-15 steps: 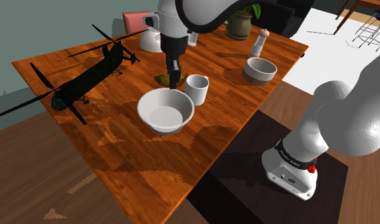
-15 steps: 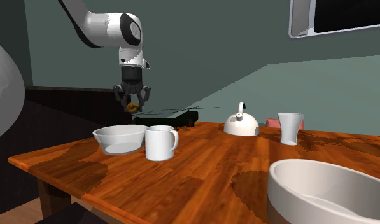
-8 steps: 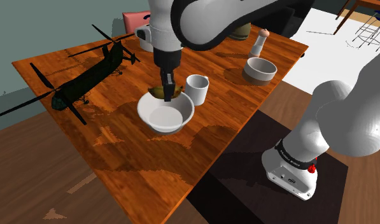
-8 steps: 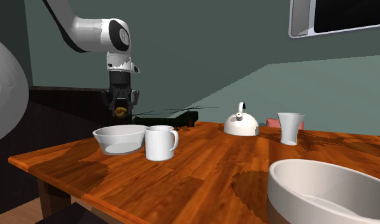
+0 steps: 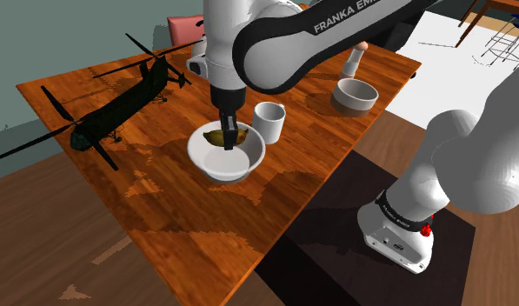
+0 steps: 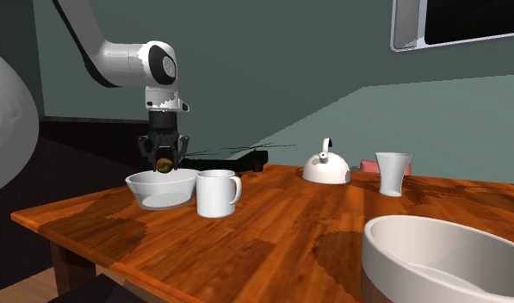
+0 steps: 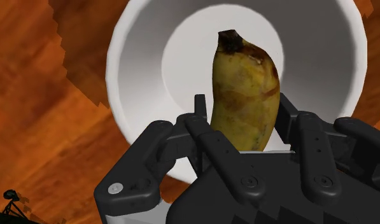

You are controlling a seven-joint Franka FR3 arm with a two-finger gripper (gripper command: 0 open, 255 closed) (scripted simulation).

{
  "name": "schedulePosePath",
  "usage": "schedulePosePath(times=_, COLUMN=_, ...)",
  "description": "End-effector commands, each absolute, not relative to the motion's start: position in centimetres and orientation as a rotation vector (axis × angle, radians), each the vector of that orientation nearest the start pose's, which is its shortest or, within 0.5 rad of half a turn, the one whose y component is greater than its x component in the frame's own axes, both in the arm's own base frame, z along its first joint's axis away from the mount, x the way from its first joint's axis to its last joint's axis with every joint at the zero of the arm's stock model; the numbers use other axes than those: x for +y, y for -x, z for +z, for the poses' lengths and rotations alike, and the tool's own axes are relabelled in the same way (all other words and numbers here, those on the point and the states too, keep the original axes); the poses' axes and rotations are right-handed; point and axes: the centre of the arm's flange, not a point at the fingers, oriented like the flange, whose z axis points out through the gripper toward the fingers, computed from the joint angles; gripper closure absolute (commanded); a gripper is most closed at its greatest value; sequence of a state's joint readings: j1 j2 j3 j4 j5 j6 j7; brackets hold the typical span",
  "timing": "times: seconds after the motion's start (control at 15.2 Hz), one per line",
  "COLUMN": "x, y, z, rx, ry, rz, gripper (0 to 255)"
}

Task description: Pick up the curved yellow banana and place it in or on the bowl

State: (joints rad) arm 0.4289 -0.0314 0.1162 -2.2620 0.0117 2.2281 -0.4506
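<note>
The banana [image 7: 244,95] is yellow with brown blotches and a dark tip, and my black gripper [image 7: 242,118] is shut on it. Straight beyond it lies the white bowl [image 7: 137,57], its round floor behind the fruit. Seen from the shoulder, the gripper [image 5: 228,137] hangs just over the bowl [image 5: 227,165], with the banana [image 5: 217,136] at the far side of the rim. From the second exterior camera, the banana [image 6: 163,164] hangs between the fingers just above the bowl's rim [image 6: 164,180].
A white mug [image 5: 269,122] stands right beside the bowl. A dark model helicopter [image 5: 109,113] covers the table's left part. A second bowl [image 5: 355,94], a pepper mill [image 5: 355,57], a white kettle [image 6: 326,165] and a cup [image 6: 392,173] stand farther off.
The gripper has carried the banana from behind the mug toward the bowl and lowered it, so the fruit now hangs just above the bowl's rim.
</note>
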Motion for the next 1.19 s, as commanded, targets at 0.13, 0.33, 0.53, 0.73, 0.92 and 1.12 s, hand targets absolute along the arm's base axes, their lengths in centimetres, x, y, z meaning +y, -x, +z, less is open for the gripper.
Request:
schedulePosePath(times=0.13, x=26.7, y=-43.9, z=36.7, rx=-1.488, ry=2.761, rz=0.004, gripper=255)
schedulePosePath(times=0.33, x=26.7, y=-43.9, z=36.7, rx=-1.488, ry=2.761, rz=0.004, gripper=255)
schedulePosePath(times=0.53, x=26.7, y=-43.9, z=36.7, rx=-1.488, ry=2.761, rz=0.004, gripper=0)
schedulePosePath(times=0.73, x=26.7, y=-43.9, z=36.7, rx=-1.488, ry=2.761, rz=0.004, gripper=0)
schedulePosePath(times=0.92, x=26.7, y=-44.0, z=38.0, rx=-1.488, ry=2.761, rz=0.004, gripper=0)
schedulePosePath(times=1.12, x=26.7, y=-44.0, z=41.7, rx=-1.488, ry=2.761, rz=0.004, gripper=0)
